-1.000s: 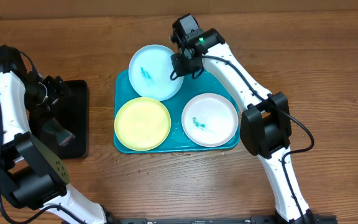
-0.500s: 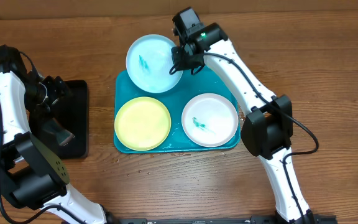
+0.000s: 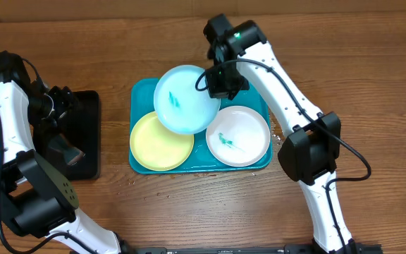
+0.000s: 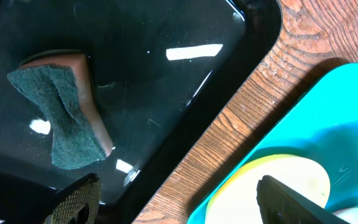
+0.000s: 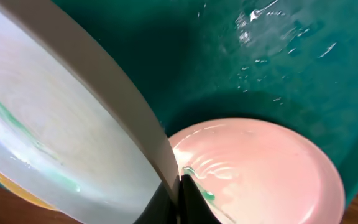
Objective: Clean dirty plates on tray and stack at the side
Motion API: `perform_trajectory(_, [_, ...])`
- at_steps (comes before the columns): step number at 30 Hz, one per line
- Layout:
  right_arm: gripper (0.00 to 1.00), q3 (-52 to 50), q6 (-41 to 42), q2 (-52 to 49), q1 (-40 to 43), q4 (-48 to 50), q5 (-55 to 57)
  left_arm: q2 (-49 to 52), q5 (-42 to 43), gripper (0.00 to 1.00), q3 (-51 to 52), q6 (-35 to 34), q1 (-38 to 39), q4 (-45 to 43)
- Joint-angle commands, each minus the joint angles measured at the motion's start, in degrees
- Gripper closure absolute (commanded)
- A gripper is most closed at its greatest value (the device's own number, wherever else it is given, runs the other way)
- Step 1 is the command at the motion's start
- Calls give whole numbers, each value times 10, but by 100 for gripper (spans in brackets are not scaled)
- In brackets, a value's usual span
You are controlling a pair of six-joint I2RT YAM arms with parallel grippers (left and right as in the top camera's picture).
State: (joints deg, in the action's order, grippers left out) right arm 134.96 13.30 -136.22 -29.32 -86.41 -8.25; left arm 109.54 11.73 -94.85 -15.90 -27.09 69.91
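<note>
Plain wooden counter [image 3: 372,56], with the turquoise tray [image 3: 141,95] sitting in the middle of it. The thing that just changed is the blue plate [image 3: 187,99]. A second ago it lay at the back-left corner of the tray, then it got lifted up and back past the rim. Now it's swung forward over the middle of the tray, overlapping the back edge of the yellow plate [image 3: 157,144] and coming right up beside the white plate [image 3: 238,135].

The right hand [image 3: 220,79] is pinching the blue plate by its right edge. In the wrist view the rim runs tilted between the fingers, so the plate is up off the tray, not resting on it. The teal smear [image 3: 174,99] is still on it.

The left hand [image 3: 56,99] hasn't budged. It's spread wide above the black tray [image 3: 87,134], right by the sponge [image 4: 67,118] but not touching it.

My read is that this is only the pick-up for plate one. Nothing's been wiped, the white plate has its smear too, and nothing's stacked at the side. The blue plate probably gets set back down on the tray next, and that thin edge pinch looks like it could slip under scrubbing.
</note>
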Motion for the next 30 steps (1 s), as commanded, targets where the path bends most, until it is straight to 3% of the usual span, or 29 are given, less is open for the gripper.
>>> perform_trajectory(1, [96, -29, -2, 17, -4, 25, -14, -1, -2, 19, 4, 5, 1, 3])
perform_trajectory(8, [96, -38, 16, 17, 41, 126, -18, -1, -2, 19, 4, 5, 1, 5])
perform_trajectory(14, [96, -50, 13, 16, 85, 145, -26, -1, -3, 19, 4, 5, 1, 6])
perform_trajectory(22, [96, -139, 13, 16, 88, 247, -17, -1, -3, 19, 4, 5, 1, 5])
perform_trajectory(23, [93, -140, 13, 16, 87, 247, -20, -1, -3, 19, 4, 5, 1, 5])
perform_trajectory(25, [78, -140, 13, 16, 85, 246, -21, -1, -3, 19, 4, 5, 1, 6])
perform_trajectory(28, [50, -120, 13, 18, 82, 226, -21, -1, -3, 19, 4, 5, 1, 5])
perform_trajectory(30, [48, -94, 14, 23, 80, 193, -21, -1, -3, 19, 4, 5, 1, 6])
